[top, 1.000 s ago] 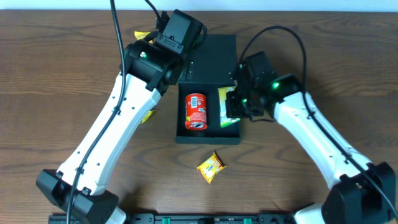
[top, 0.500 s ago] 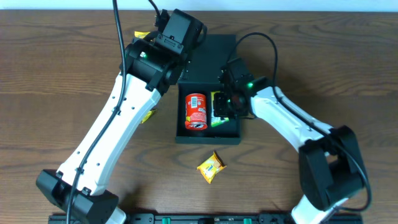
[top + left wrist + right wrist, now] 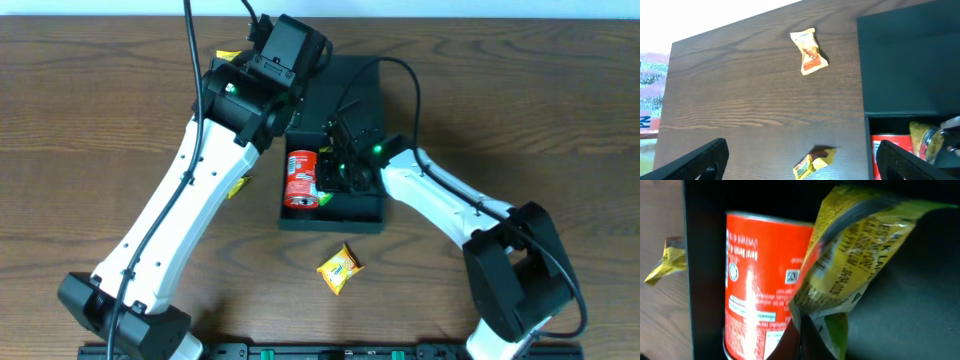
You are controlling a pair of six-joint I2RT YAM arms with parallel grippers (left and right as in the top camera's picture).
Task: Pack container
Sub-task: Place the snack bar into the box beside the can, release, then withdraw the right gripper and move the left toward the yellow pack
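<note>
The container (image 3: 368, 210) is a dark teal box with its flap lid (image 3: 352, 88) open at the back. A red can (image 3: 300, 178) lies inside on the left. My right gripper (image 3: 338, 168) is inside the box, shut on a yellow-green snack packet (image 3: 855, 255) that presses against the can (image 3: 760, 280). My left gripper (image 3: 287, 50) is open and empty, hovering above the table left of the lid. Its fingers (image 3: 801, 157) are high above the yellow packets (image 3: 813, 161) lying on the table.
A yellow packet (image 3: 338, 268) lies on the table in front of the box. Another packet (image 3: 228, 57) lies at the back left, also in the left wrist view (image 3: 808, 44). One more packet (image 3: 238, 186) peeks out beside the left arm.
My right gripper has moved left across the box with the yellow-green packet, up against the red can. The can has shifted a little left. The left arm has not moved.
</note>
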